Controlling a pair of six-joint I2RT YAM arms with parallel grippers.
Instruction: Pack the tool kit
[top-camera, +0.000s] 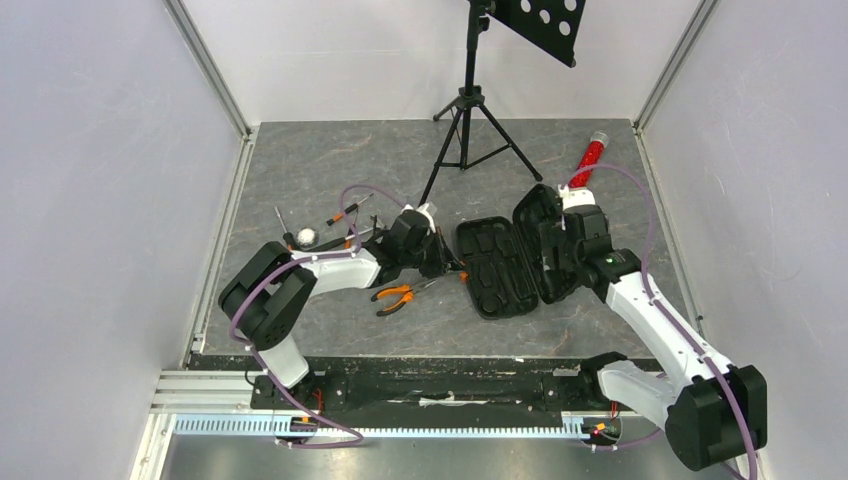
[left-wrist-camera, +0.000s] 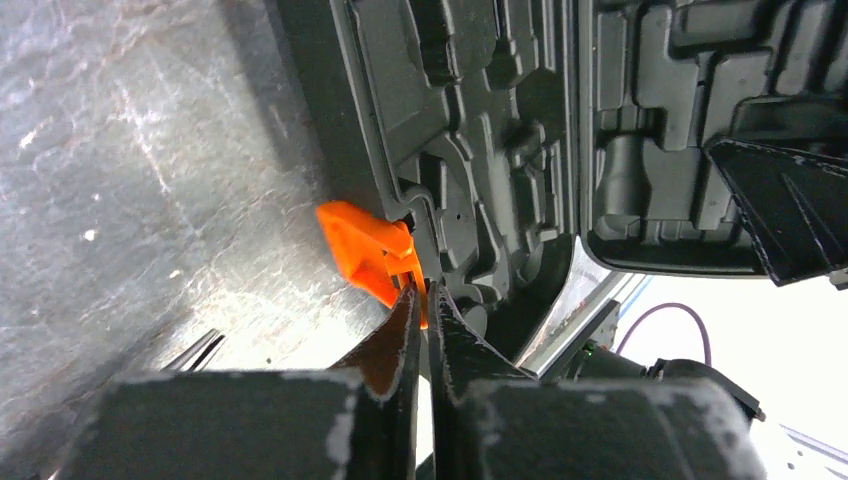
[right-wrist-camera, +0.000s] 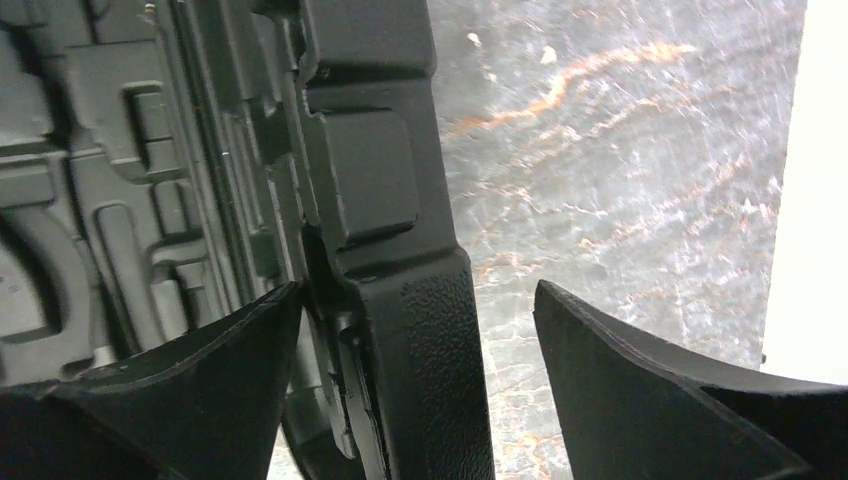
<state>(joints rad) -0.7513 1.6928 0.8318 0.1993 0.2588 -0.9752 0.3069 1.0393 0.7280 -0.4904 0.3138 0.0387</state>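
Observation:
The black tool kit case (top-camera: 497, 268) lies open mid-table, with its lid (top-camera: 537, 238) standing up on the right. The moulded tray (left-wrist-camera: 480, 150) holds no tools. My left gripper (top-camera: 441, 256) is at the case's left edge and is shut (left-wrist-camera: 425, 300) on the thin edge of the orange latch (left-wrist-camera: 370, 250). My right gripper (top-camera: 562, 252) is open and straddles the lid's rim (right-wrist-camera: 400, 200), with the rim close to its left finger (right-wrist-camera: 200, 370). Orange-handled pliers (top-camera: 398, 293) lie in front of the left gripper. Screwdrivers (top-camera: 346, 210) lie further left.
A black tripod stand (top-camera: 466, 110) stands behind the case. A red glittery tube (top-camera: 590, 158) lies at the back right. A small white-headed tool (top-camera: 305, 237) and a thin screwdriver (top-camera: 282, 220) lie by the left arm. Walls close in on both sides.

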